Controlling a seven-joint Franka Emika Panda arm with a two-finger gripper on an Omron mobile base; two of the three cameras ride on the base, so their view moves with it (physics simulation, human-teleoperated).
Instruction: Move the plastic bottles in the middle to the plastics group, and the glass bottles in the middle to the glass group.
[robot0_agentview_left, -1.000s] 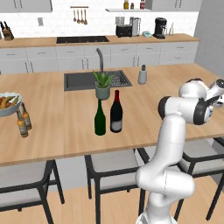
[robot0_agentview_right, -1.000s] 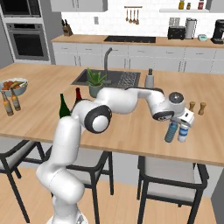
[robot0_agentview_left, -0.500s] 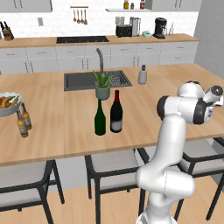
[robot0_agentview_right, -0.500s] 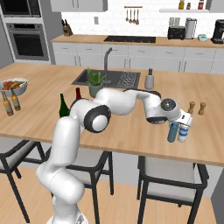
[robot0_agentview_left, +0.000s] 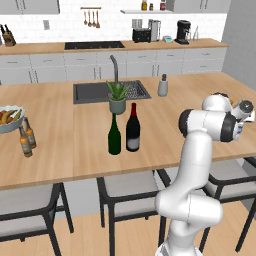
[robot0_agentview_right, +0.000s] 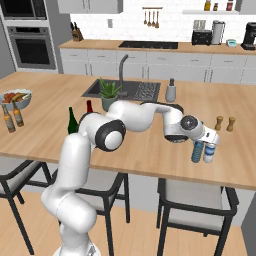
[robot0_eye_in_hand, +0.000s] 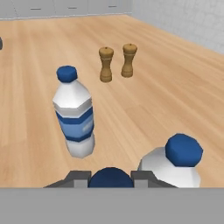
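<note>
Your gripper (robot0_agentview_right: 200, 146) sits at the right end of the wooden island counter (robot0_agentview_right: 145, 155), jaws narrowed on the small blue-tinted plastic water bottle (robot0_agentview_right: 197, 151), just beside a clear blue-labelled water bottle (robot0_agentview_right: 209, 152) near the front edge. Two small brown shakers (robot0_eye_in_hand: 116, 62) stand farther back. The slim dark green wine bottle (robot0_agentview_left: 114, 135) and black red-topped wine bottle (robot0_agentview_left: 133, 129) stand mid-counter; open wood lies between.

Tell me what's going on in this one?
The white arm reaches over the right end of the counter, its pincer shut on the blue-tinted water bottle, held right beside the water bottles near two brown shakers. The two wine bottles stand mid-counter, not yet moved to the amber bottles.
</note>
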